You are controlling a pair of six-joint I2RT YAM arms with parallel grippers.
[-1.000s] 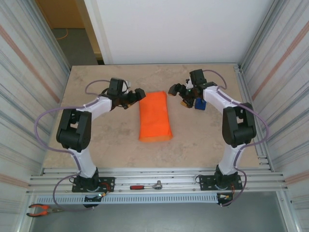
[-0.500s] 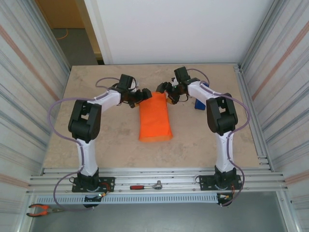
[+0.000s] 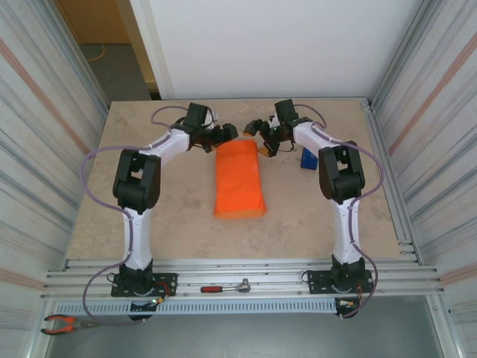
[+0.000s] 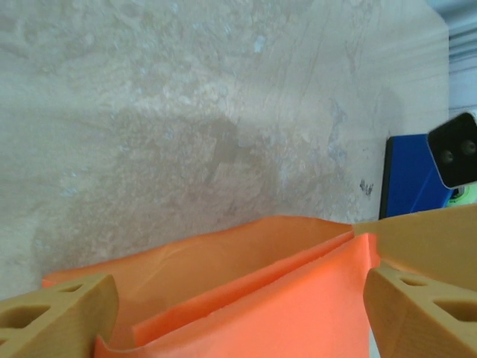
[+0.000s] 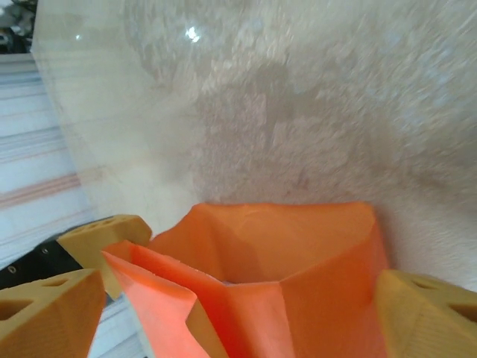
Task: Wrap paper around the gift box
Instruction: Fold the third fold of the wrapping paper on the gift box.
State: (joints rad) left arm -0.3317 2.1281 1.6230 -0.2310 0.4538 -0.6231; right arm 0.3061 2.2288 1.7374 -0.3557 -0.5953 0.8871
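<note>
My left claw [image 4: 238,317] and right claw [image 5: 238,313] gape wide astride paper [image 3: 238,179] flaps, nothing gripped, blue tape dispenser [image 3: 308,159] beside right, ratchet [image 3: 227,286] on rail [image 3: 283,263]

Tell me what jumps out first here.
The bright orange paper, folded into a long bundle, centred on the table, far end unsealed. Both arms meet at that end, left fingers and right fingers spread wide on either side of the loose flaps. A blue tape dispenser sits right of them.

left pincer [image 3: 228,133] | right pincer [image 3: 261,139] | both at far end of paper [image 3: 239,183] | tape dispenser [image 3: 308,159] nearby
</note>
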